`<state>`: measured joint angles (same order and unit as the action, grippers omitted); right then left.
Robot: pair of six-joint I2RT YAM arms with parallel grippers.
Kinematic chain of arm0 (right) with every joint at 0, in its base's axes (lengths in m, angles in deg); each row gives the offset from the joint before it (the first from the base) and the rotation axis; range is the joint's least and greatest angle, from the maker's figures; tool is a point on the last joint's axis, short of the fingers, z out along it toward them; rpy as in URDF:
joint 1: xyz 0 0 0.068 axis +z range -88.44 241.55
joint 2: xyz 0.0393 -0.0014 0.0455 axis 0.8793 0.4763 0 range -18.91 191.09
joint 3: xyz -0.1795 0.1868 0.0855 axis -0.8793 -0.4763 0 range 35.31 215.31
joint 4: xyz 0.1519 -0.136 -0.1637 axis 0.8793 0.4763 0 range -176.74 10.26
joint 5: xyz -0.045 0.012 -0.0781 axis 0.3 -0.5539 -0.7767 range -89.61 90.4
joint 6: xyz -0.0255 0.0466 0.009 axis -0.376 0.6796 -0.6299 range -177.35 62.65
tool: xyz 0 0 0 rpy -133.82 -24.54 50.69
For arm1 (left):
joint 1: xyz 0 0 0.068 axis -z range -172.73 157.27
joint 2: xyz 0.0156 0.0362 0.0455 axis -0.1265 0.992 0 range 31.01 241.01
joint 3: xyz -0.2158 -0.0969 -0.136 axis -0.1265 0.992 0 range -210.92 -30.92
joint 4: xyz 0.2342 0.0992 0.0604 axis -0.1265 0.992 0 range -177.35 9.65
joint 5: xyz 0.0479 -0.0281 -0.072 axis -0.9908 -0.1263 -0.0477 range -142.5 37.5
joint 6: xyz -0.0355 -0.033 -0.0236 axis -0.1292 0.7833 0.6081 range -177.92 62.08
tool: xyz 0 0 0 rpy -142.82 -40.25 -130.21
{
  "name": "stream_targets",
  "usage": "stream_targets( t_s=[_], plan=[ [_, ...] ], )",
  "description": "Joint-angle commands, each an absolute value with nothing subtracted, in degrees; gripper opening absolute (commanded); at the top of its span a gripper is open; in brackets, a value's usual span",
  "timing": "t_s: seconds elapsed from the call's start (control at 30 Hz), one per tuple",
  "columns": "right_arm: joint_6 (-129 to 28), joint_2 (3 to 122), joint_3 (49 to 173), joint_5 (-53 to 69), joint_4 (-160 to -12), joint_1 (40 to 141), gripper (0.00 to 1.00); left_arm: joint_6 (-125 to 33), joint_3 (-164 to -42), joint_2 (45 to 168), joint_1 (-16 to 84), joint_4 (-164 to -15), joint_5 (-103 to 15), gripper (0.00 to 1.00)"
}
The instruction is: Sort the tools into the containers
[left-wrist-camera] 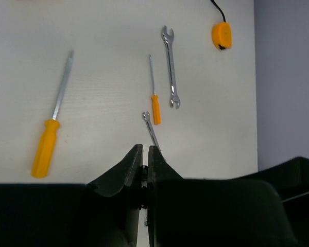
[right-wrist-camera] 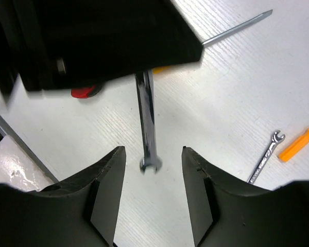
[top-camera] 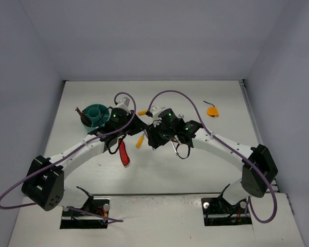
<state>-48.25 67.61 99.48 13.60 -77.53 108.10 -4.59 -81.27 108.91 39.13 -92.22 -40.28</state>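
The teal tub (top-camera: 95,111) stands at the back left with a dark tool (top-camera: 84,117) leaning in it. My left gripper (top-camera: 140,126) (left-wrist-camera: 145,148) is shut; a thin silver wrench (left-wrist-camera: 150,128) sticks out from its fingertips. In the right wrist view that wrench (right-wrist-camera: 147,118) points down between the spread fingers of my open right gripper (right-wrist-camera: 153,149) (top-camera: 153,135), touching neither. On the table lie a large orange screwdriver (left-wrist-camera: 46,146), a small one (left-wrist-camera: 155,108), a larger silver wrench (left-wrist-camera: 170,67) and the red-and-black knife (top-camera: 124,153).
An orange round object with a black cord (top-camera: 212,110) (left-wrist-camera: 221,35) lies at the back right. Another small wrench (right-wrist-camera: 265,157) and an orange handle (right-wrist-camera: 297,144) lie right of my right gripper. The two wrists meet nose to nose mid-table. Walls enclose the table.
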Motion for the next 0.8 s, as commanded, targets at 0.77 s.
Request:
stream_targets(
  t_s=[0.77],
  plan=[
    [-47.51,53.25,87.50,0.66,-79.18,103.03,0.49,-31.47,-124.29,128.84,17.99,-67.14,-75.08,0.00]
  ],
)
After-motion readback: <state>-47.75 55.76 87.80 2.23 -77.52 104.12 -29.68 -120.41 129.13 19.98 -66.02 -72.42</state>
